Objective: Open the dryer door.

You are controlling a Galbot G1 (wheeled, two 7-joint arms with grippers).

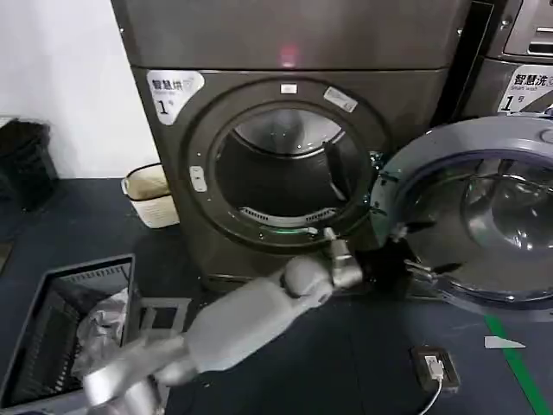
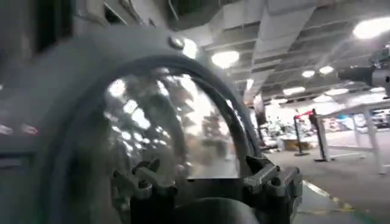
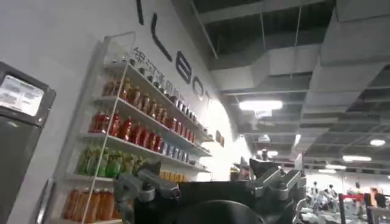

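Dryer door (image 1: 484, 225) swung wide open to my right, grey inner side facing me.

My left hand (image 1: 333, 238) reaches out in front of the round drum opening (image 1: 281, 169), fingers spread and holding nothing, just beside the door's hinged edge. My right hand (image 3: 210, 182) is released too, raised toward shelves of bottles (image 3: 131, 131).

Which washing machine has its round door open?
The big dryer in the middle, marked 1. Its dryer door is swung wide to the right, with the left hand close by. The neighbouring machine's door isn't visible.
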